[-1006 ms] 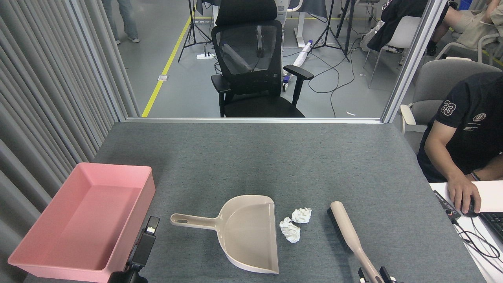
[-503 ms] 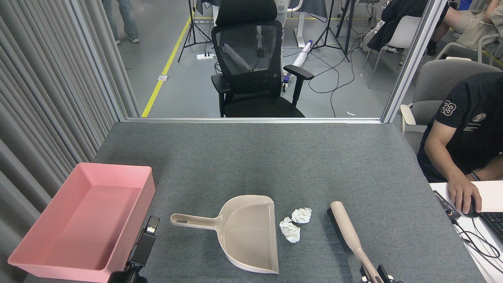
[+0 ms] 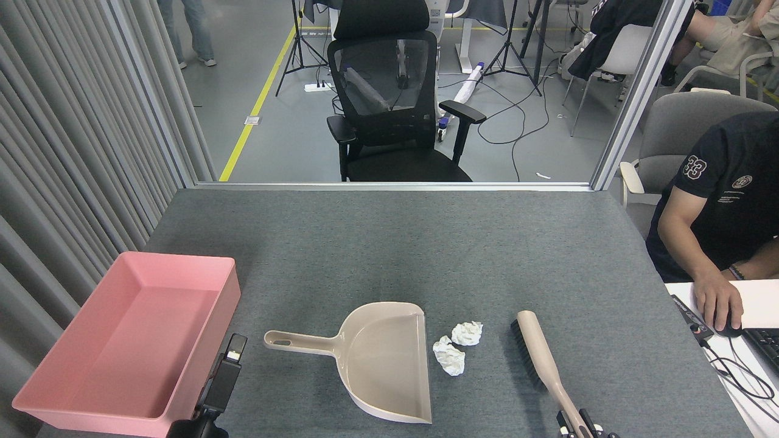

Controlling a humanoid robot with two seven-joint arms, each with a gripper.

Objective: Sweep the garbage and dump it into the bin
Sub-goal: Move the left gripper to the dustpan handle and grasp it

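Head view, grey felt table. Items as laid out:

Bin: shallow pink rectangular tray at the near left edge of the table, open side up, nothing inside.

Dustpan: beige, lying flat at the near centre, long handle pointing left toward the bin, open mouth facing right.

Garbage: two crumpled white paper wads on the felt just beside the dustpan's mouth, one a little nearer than the other, close together, between dustpan and brush.

Brush: beige handle with dark bristles along its left side, lying diagonally right of the wads, handle end running to the bottom edge.

Right gripper: only the tips show at the bottom edge, one on each side of the brush handle's end; whether they clamp it cannot be told.

Left gripper: dark, seen end-on at the bottom left, just beside the bin's near right corner, apart from the dustpan handle; jaw opening cannot be told.

Background: black office chair beyond the table; a seated person in a dark shirt at the right, hand on a mouse.
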